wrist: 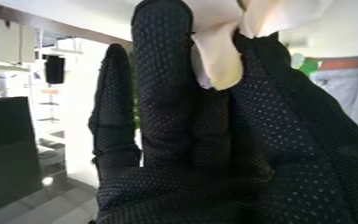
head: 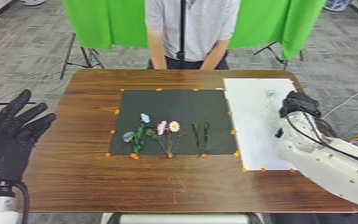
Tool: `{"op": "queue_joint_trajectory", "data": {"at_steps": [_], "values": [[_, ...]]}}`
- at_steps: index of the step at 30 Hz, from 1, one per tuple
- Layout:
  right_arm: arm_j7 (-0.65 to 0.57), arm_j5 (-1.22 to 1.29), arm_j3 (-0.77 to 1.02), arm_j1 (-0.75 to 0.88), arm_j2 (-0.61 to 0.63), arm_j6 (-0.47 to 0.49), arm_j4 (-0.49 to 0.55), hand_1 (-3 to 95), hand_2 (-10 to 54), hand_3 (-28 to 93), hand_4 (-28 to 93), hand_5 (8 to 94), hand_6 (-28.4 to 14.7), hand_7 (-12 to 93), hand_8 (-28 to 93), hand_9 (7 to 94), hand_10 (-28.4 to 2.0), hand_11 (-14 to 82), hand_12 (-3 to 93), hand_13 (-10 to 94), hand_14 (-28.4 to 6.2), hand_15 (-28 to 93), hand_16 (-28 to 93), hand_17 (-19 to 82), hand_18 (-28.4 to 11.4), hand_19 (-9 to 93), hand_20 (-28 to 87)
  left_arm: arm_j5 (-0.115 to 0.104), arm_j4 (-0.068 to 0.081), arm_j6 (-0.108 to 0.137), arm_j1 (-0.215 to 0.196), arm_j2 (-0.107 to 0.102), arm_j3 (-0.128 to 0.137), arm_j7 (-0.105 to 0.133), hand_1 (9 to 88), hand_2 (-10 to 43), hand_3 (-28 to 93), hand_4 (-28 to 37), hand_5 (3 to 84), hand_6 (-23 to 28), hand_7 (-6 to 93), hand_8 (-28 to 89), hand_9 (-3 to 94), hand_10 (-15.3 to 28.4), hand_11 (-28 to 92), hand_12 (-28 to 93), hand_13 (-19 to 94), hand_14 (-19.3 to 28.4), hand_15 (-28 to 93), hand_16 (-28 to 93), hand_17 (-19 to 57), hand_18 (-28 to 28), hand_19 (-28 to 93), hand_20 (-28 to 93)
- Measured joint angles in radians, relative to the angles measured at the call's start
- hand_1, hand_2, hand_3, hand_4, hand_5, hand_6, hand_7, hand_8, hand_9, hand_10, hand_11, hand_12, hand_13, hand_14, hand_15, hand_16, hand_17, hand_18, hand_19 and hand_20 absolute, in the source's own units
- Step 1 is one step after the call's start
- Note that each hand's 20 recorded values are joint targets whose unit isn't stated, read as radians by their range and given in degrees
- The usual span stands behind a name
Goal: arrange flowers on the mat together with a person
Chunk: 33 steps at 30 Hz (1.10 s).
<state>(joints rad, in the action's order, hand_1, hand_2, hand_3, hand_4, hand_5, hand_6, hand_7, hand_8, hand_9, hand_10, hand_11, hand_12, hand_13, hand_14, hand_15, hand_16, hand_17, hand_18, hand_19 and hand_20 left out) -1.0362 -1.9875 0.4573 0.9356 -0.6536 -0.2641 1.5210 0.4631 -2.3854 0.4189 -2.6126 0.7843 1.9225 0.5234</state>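
Flowers lie in a row on a black mat on the tabletop: blue bloom, pink bloom, white bloom, green stems. Right hand, by the white sheet's right edge, is clamped on a cream petal. Left hand has its fingers apart, left of the mat.

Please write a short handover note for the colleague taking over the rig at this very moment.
Left robot hand: open, raised beside the table.
Right robot hand: by the white mat, apparently pinching a cream-petalled flower.
Done: a blue flower, a pink flower, a white flower and green stems lie on the black mat.
Left: probably placing the cream-petalled flower; its intended spot I cannot tell.
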Motion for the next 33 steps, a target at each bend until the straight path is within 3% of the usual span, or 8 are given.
{"op": "queue_joint_trajectory", "data": {"at_steps": [7,13,19,27,33], "values": [[-0.025,-0.106,-0.005,0.039,0.003,-0.122,0.013,60.7,-9.5,62,-28,85.6,5.1,21,1,93.7,-4.1,10.4,34.9,81,0.4,42,32,27,-15.5,77,8,0.002,0.000,-0.001,-0.001,0.001,0.004,-0.005,21.8,8.1,74,-26.4,31.4,4.5,11.5,-9,31.0,15.7,20,13,22,22.0,49,-5,-9.4,19.8,41,19],[-0.033,-0.173,-0.073,0.000,0.017,-0.227,0.111,59.6,-9.5,64,-28,85.4,5.1,22,1,93.7,-4.0,10.7,34.8,82,0.4,42,33,27,-15.5,77,8,0.003,-0.002,-0.001,-0.008,0.003,0.012,-0.003,21.7,8.2,74,-26.3,31.5,4.5,11.6,-9,31.0,15.7,20,13,22,21.9,49,-5,-9.4,19.8,41,19],[0.015,-0.165,-0.180,-0.145,-0.021,-0.235,0.185,59.2,-9.5,65,-28,85.2,5.1,22,1,93.7,-4.0,10.5,35.1,82,0.4,42,33,27,-15.5,77,8,0.010,-0.004,-0.001,-0.009,0.005,0.016,-0.008,21.8,8.2,74,-26.3,31.5,4.5,11.6,-9,31.0,15.7,20,13,22,22.0,49,-5,-9.4,19.8,41,19],[0.065,-0.123,-0.312,-0.314,-0.147,-0.242,0.174,58.5,-9.5,66,-28,84.3,5.0,22,1,93.7,-4.1,9.7,35.6,81,0.1,43,33,26,-15.4,77,8,0.017,-0.005,-0.002,-0.005,0.013,0.018,-0.022,21.9,8.3,74,-26.1,31.5,4.6,11.6,-9,31.1,15.8,21,13,22,22.0,49,-5,-9.4,19.8,41,19],[0.085,-0.099,-0.353,-0.330,-0.236,-0.227,0.148,58.2,-9.5,66,-28,83.8,5.0,23,1,93.7,-4.0,9.4,35.9,81,-0.1,44,33,26,-15.4,77,8,0.022,-0.005,-0.006,0.003,0.019,0.016,-0.030,21.9,8.3,74,-26.0,31.4,4.6,11.6,-9,31.0,15.7,21,13,22,22.0,49,-5,-9.4,19.8,41,19]]}}
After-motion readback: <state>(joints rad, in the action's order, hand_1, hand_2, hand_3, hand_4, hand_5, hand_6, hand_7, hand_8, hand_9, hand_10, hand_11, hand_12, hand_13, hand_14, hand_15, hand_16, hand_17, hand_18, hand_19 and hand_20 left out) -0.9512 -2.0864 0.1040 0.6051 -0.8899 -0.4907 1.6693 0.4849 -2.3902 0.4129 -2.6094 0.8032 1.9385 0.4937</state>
